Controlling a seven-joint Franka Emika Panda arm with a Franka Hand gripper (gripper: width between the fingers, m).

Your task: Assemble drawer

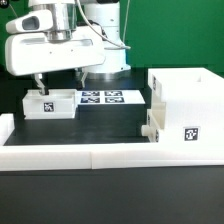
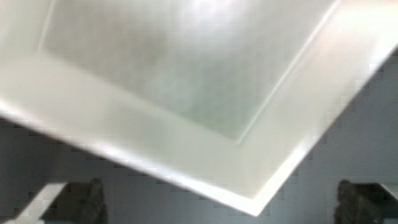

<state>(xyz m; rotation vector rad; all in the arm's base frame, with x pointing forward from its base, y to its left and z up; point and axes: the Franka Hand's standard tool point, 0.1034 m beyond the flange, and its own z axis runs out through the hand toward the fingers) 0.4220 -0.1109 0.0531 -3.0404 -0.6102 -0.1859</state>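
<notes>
A small white open-top tray (image 1: 50,103) with a square tag on its front sits on the dark table at the exterior view's left. The large hollow white box housing (image 1: 186,108) stands at the right, with a tag on its front. My gripper (image 1: 60,82) hangs just above the small tray, jaws open and empty. In the wrist view the tray (image 2: 178,80) fills most of the picture, with one corner pointing between the two dark fingertips (image 2: 79,200). The gripper (image 2: 222,206) holds nothing. A second small tray is not in view.
The marker board (image 1: 102,97) lies flat behind the tray, between it and the housing. A long low white border wall (image 1: 100,152) runs along the front of the table, with a raised end at the left (image 1: 5,128).
</notes>
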